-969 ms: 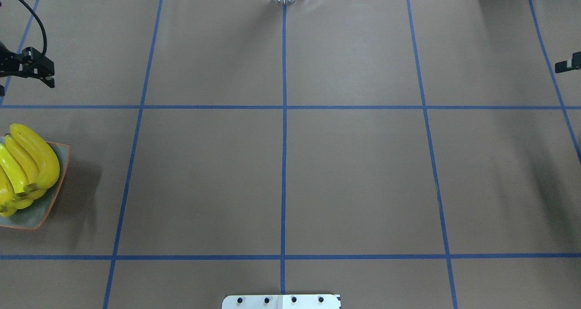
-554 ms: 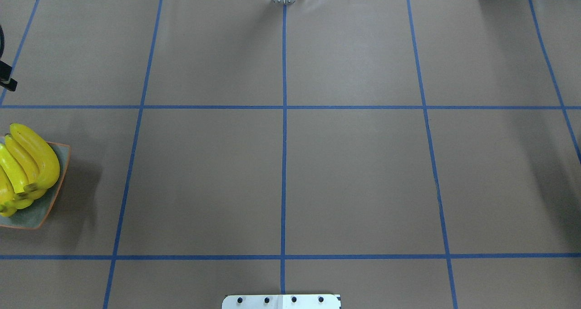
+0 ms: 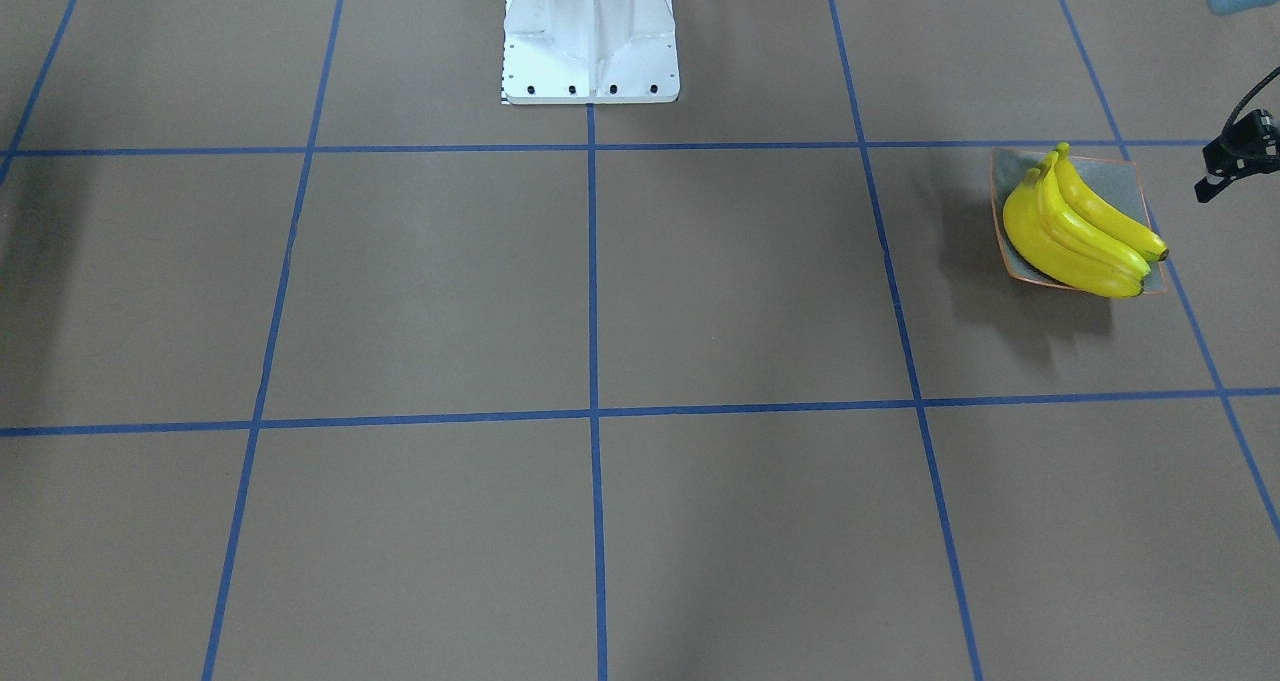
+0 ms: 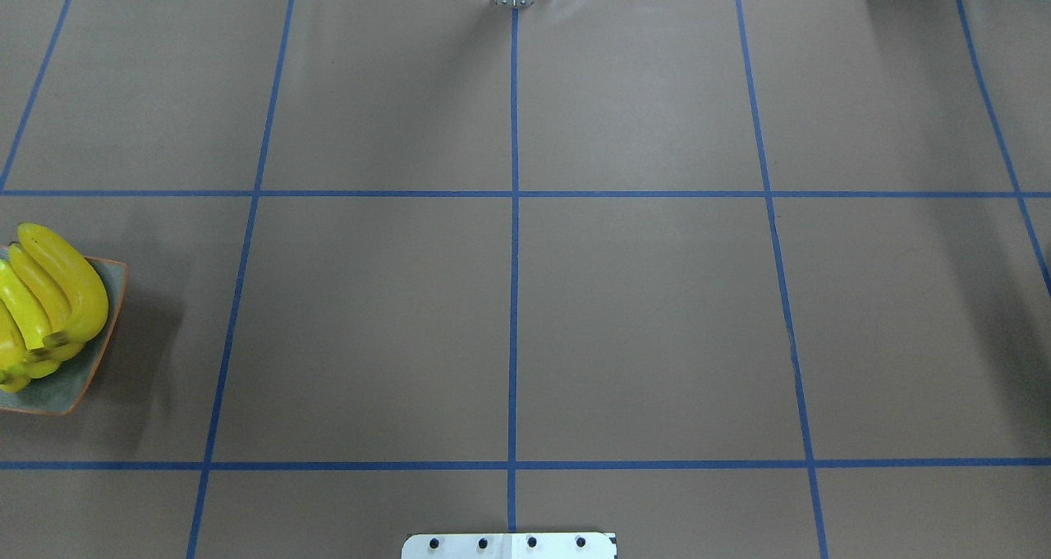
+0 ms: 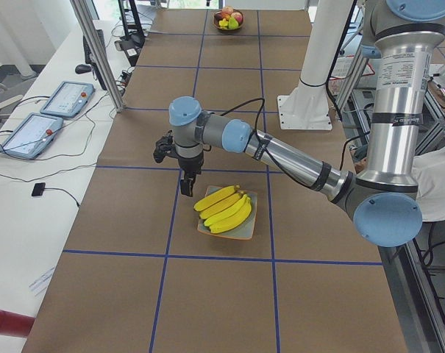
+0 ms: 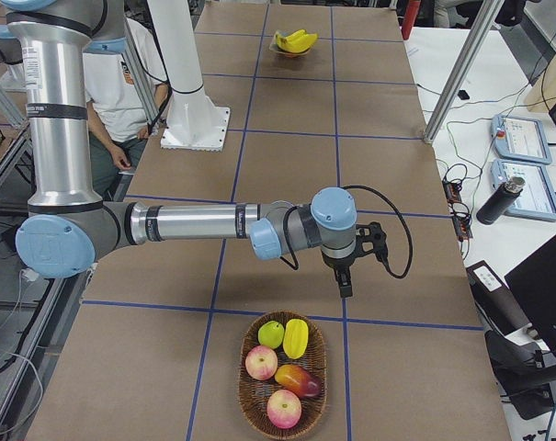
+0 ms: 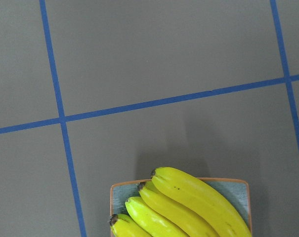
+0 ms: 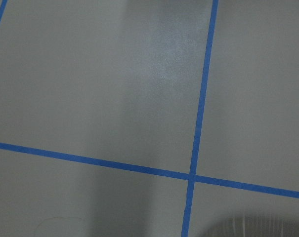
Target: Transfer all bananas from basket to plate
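Four bananas (image 3: 1080, 226) (image 4: 49, 296) (image 5: 223, 208) (image 7: 189, 207) lie side by side on the plate (image 3: 1120, 176) (image 4: 57, 391) (image 5: 244, 232) (image 7: 234, 193) at the table's left end. My left gripper (image 3: 1207, 192) (image 5: 186, 187) hangs above the table just beyond the plate, fingers pointing down and holding nothing; I cannot tell if it is open. At the other end, the basket (image 6: 250, 418) holds apples and other fruit. My right gripper (image 6: 346, 287) hovers just past it, state unclear.
A white post stands at mid-table. Blue tape lines grid the brown surface. A person (image 6: 112, 83) sits beside the table near the robot's left side. Tablets (image 5: 31, 132) and cables lie on the side bench.
In the overhead view the left gripper has slid out past the left edge and the right gripper past the right edge. The bananas and the plate have not moved.
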You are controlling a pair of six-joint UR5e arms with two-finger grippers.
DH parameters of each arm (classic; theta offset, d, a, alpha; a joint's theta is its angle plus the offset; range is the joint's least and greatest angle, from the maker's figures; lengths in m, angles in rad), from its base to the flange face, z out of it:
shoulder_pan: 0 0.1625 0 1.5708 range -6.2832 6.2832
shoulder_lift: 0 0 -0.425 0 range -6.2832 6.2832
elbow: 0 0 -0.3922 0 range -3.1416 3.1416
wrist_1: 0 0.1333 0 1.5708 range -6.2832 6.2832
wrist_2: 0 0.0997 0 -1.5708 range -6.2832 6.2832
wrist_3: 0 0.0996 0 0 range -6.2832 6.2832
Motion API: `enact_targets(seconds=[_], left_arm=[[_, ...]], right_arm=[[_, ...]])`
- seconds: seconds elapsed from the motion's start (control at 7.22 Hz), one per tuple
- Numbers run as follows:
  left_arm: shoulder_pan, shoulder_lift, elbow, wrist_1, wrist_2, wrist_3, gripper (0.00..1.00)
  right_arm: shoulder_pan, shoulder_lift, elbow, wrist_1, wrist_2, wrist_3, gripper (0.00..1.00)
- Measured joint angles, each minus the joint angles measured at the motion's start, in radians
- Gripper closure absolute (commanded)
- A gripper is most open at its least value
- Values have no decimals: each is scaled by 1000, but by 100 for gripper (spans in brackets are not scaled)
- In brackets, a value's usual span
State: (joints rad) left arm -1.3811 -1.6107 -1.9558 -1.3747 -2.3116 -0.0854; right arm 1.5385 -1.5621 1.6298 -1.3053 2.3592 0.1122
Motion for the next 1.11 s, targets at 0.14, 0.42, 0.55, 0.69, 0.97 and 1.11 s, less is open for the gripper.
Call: enact_targets(seconds=[0.14, 0.42, 0.55, 0.69, 0.97, 1.11], left_arm=[[-14, -1, 10, -8, -5, 21, 0], [-34, 7, 26, -49, -12, 48, 0], [-38, 9, 45, -64, -12, 66, 0], [-40, 10, 69, -82, -12, 83, 0], [-53, 10, 134, -130, -13, 93, 0], [-68, 8, 162, -143, -19, 94, 0]], right_arm=[[1, -25, 24, -2, 2, -3, 0], [12, -60, 70, -11, 8, -4, 0], [28, -63, 81, -22, 11, -3, 0], [47, -61, 86, -33, 14, -4, 0], [64, -60, 87, -43, 23, -5, 0], [66, -56, 87, -57, 26, -7, 0]])
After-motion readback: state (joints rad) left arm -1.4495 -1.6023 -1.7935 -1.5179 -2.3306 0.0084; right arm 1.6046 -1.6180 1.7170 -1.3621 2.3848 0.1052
